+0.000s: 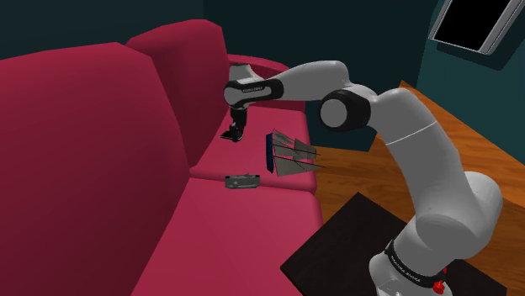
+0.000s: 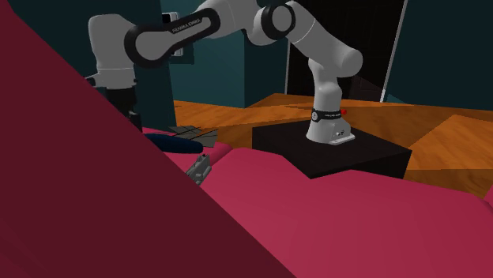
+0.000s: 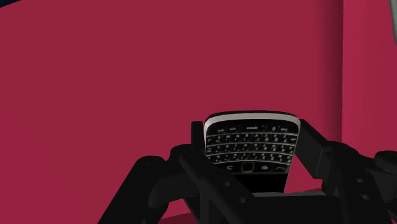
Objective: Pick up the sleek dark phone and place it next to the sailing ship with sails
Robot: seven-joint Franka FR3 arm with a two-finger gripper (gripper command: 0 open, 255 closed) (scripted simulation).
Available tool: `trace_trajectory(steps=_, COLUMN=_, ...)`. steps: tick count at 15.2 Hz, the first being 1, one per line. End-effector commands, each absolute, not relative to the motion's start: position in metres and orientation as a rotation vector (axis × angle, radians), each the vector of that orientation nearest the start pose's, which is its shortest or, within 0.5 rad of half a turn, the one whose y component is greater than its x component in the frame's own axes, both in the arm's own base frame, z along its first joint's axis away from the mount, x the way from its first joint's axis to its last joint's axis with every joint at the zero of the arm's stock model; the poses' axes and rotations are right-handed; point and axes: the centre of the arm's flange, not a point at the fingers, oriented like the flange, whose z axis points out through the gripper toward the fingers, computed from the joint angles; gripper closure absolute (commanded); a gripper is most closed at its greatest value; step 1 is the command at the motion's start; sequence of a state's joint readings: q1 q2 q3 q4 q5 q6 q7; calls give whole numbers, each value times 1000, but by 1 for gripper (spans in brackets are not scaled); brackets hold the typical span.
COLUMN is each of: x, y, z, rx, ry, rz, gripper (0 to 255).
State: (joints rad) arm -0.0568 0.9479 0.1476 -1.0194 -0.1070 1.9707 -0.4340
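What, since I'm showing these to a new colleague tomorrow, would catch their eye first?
The big red sofa dominates, with the white arm reaching over its seat from a black stand. Its claw clasps a black keypad phone above the cushion. Near the seat's front edge a dark ship model with sails lies on its side, a small grey gadget lying beside it.
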Motion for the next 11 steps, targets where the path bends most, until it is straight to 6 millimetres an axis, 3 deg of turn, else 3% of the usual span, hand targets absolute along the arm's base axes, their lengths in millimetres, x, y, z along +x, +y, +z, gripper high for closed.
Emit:
trace_trajectory(steps=1, x=780, y=23, z=265, rx=-3025, ry=-779, rz=-24, gripper=255)
trace_trajectory(steps=11, x=780, y=23, z=212, rx=-3025, ry=-779, rz=-24, gripper=255)
